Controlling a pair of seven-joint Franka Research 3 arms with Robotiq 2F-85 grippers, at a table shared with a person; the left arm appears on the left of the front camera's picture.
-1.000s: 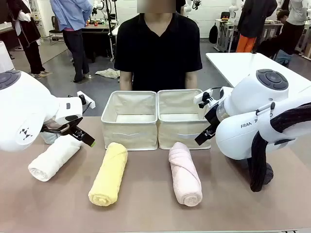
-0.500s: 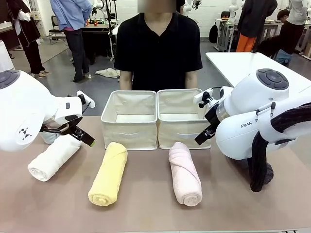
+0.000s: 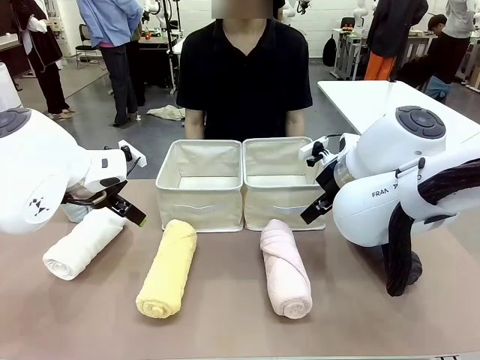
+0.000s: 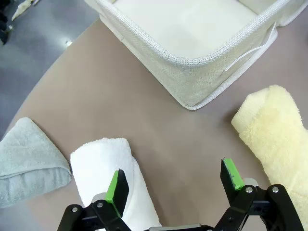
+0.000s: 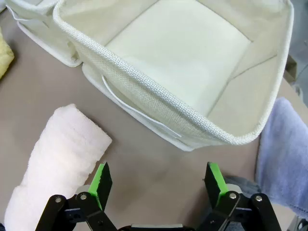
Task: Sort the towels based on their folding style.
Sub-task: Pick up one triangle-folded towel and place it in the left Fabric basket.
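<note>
1. Nothing has visibly moved vs a sec ago: both arms, towels and bins sit as they were.
2. L gripper (image 4: 173,180) is spread wide and empty; R gripper (image 5: 159,179) is the same.
3. Key relation: white rolled towel (image 4: 98,161) lies off-centre under the L gripper, its far end beneath one finger, not btwn the two. Its long axis runs diagonally, from the near table edge up toward the bins. L arm is much the nearer, and prob needs a sideways shift to straddle the roll.
4. Pink rolled towel (image 5: 57,154) sits likewise under one finger of the R gripper, axis near-to-far.
5. Yellow rolled towel (image 3: 169,268) lies mid-table, apart from both grippers.
6. Folded mint towel (image 4: 26,159) is just beside the white roll and could get dragged along. Periwinkle-blue towel (image 5: 284,149) lies by the nearer bin's corner.
7. Beige fabric bins (image 3: 199,206) stand touching, empty as far as seen, close ahead of both grippers. Person (image 3: 244,75) stands behind them.
</note>
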